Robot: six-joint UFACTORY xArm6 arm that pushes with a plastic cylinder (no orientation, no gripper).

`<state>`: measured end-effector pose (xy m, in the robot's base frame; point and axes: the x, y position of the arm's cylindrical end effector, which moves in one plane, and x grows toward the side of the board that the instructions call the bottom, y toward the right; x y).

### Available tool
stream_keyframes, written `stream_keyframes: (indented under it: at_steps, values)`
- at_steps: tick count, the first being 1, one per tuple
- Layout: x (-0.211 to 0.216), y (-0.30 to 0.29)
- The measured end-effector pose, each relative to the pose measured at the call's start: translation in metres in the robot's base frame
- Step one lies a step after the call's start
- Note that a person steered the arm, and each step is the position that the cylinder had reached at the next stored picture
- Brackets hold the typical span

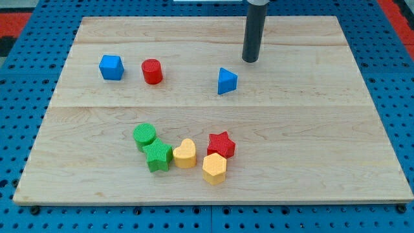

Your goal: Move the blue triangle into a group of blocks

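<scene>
The blue triangle (pixel 226 81) lies on the wooden board (pixel 310 129), right of centre in the upper half. My tip (pixel 250 60) stands just above and to the right of it, a small gap apart. A group of blocks sits in the lower middle: a green cylinder (pixel 144 135), a green star (pixel 158 156), a yellow heart (pixel 185 154), a red star (pixel 221 144) and a yellow hexagon (pixel 214 168). The blue triangle is well above this group.
A blue cube (pixel 111 67) and a red cylinder (pixel 152 71) stand side by side at the upper left. The board rests on a blue pegboard surface (pixel 19 97).
</scene>
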<state>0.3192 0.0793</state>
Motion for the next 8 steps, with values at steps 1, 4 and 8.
stream_keyframes:
  at_steps: [1, 4, 8]
  values:
    - [0.007, -0.009]
    - [0.014, -0.066]
    - [0.054, -0.059]
